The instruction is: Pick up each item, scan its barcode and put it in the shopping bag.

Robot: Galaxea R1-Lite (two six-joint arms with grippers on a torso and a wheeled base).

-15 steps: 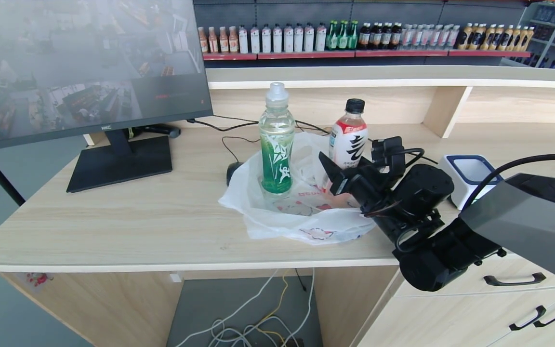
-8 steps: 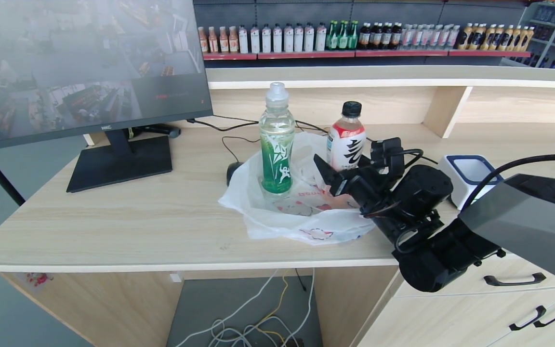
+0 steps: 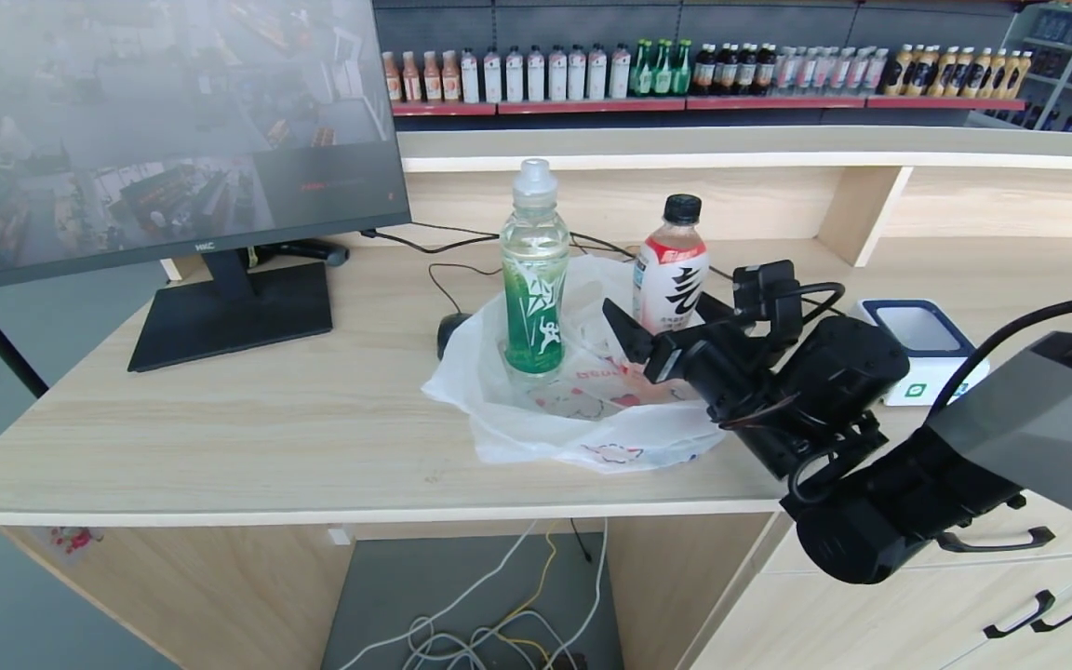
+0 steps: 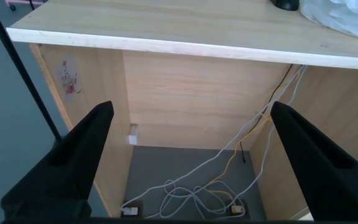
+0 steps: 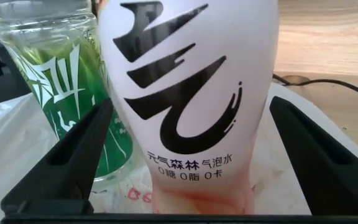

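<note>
A white bottle with a black cap and pink base (image 3: 671, 274) (image 5: 188, 93) stands upright on the crumpled white shopping bag (image 3: 582, 419) (image 5: 17, 137). Beside it on the bag stands a taller clear bottle with a green label (image 3: 534, 279) (image 5: 61, 81). My right gripper (image 3: 662, 340) (image 5: 188, 165) is open, its fingers on either side of the white bottle's lower half with gaps showing. My left gripper (image 4: 191, 162) is open in front of the counter, above the height of its top, holding nothing.
A white barcode scanner (image 3: 917, 349) sits on the counter right of my right arm. A monitor (image 3: 164, 130) stands at the back left, a black mouse (image 3: 450, 330) at the left of the bag. Cables (image 4: 216, 180) hang under the counter (image 4: 166, 43).
The white bottle shifted slightly left and settled on the bag. My right arm's wrist has since drawn back to the right, uncovering more of the scanner and the bottle's lower part.
</note>
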